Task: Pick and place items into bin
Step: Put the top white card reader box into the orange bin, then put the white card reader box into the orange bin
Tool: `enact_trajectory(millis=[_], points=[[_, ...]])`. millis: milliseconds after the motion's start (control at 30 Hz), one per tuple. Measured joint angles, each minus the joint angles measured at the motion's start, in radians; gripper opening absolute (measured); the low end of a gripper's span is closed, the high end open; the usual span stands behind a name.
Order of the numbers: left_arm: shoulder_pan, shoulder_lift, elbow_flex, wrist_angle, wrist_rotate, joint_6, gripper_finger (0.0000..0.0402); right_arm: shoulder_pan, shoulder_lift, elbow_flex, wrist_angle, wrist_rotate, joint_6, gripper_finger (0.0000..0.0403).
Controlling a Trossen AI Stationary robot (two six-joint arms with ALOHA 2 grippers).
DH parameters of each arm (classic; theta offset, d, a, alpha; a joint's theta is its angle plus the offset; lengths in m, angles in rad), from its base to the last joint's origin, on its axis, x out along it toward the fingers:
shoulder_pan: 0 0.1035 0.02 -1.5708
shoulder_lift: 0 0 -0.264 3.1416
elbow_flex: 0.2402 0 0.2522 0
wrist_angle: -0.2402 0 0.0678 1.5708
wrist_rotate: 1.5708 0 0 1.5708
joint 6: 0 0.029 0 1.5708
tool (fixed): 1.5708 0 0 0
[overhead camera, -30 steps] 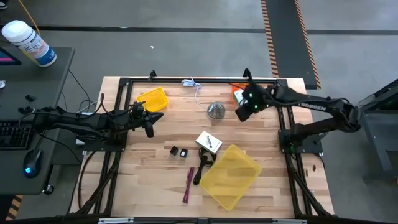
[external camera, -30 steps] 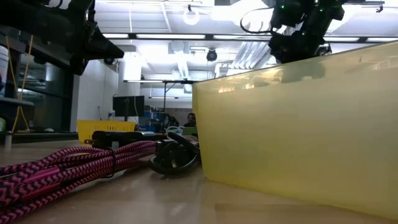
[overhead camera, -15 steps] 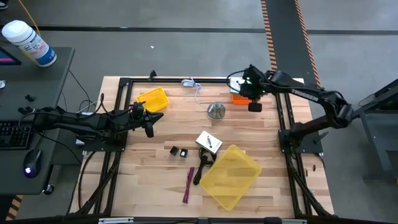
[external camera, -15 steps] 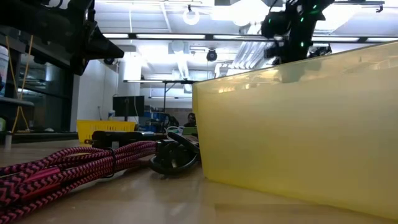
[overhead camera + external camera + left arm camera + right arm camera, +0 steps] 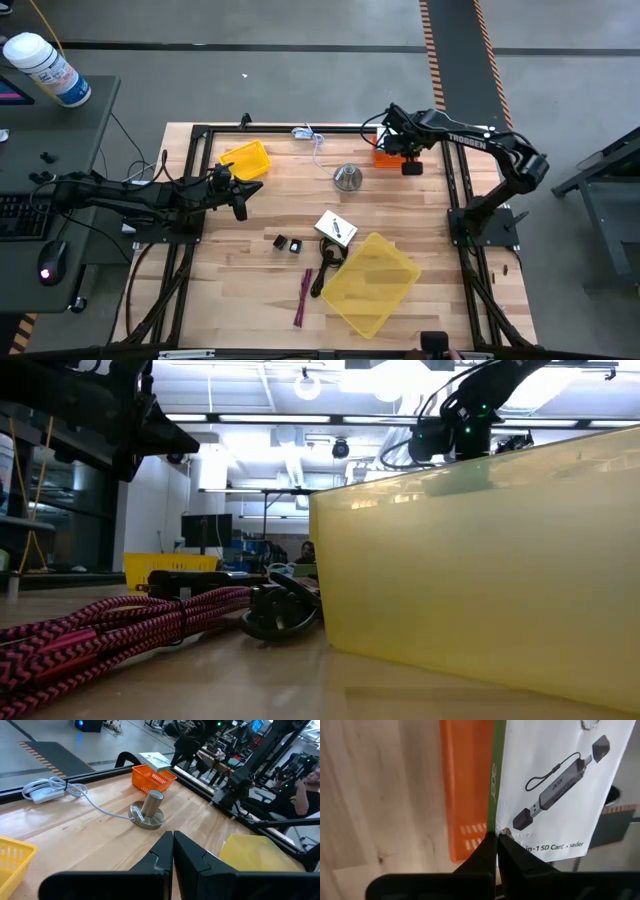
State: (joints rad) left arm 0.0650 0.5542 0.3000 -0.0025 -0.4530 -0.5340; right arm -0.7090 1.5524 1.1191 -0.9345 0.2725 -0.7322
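My right gripper (image 5: 389,137) is at the far right, shut on a white card package (image 5: 550,785) printed with a dark card reader, over the orange bin (image 5: 385,155). My left gripper (image 5: 241,206) is shut and empty at the left, above the table. On the table lie two tiny black cubes (image 5: 280,241) (image 5: 295,246), a second white card (image 5: 336,229), a black cable coil (image 5: 328,262) and a bundle of maroon-and-black braided cord. My right gripper pinches the package between its two fingers at one edge, by the green side strip (image 5: 494,827). The package is lifted clear and stands out beyond the fingertips over the orange bin (image 5: 465,795). It also shows in the left wrist view (image 5: 156,759).
A large yellow bin (image 5: 372,283) lies near the front, beside the coil. A small yellow bin (image 5: 247,158) stands at the far left. A silver metal dome (image 5: 347,177) and a thin white cord (image 5: 312,136) are at the far middle. A black frame (image 5: 300,128) edges the table.
My right gripper has gone toward the table's far edge with the white package and turned. It now stands over the orange bin.
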Motion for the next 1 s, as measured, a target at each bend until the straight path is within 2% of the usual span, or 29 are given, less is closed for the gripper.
enact_trajectory(millis=[167,433,633,733,833,900,1000], points=[[0.0,0.0,0.0,0.0,0.0,-0.001,0.0001,0.003,0.001,0.0,-0.006,-0.012,-0.02,0.0023],[0.0,0.0,0.0,0.0,0.0,0.0,0.0001,0.006,0.0,0.0,0.001,0.019,-0.009,0.0079],[0.0,0.0,0.0,0.0,0.0,0.002,0.0001,0.067,-0.002,0.048,-0.06,0.031,0.118,0.0098],[0.0,0.0,0.0,0.0,0.0,0.003,0.0001,0.122,-0.002,0.122,-0.129,-0.06,0.243,0.0097],[0.0,0.0,0.0,-0.001,0.004,0.012,0.0001,0.183,-0.004,0.203,-0.152,-0.249,0.411,0.0097],[0.0,0.0,0.0,-0.001,0.041,0.049,0.0001,0.231,-0.004,0.246,-0.144,-0.352,0.496,0.0098],[0.0,0.008,0.0,0.002,0.158,0.132,0.0001,0.307,-0.004,0.288,-0.113,-0.402,0.576,0.0098]])
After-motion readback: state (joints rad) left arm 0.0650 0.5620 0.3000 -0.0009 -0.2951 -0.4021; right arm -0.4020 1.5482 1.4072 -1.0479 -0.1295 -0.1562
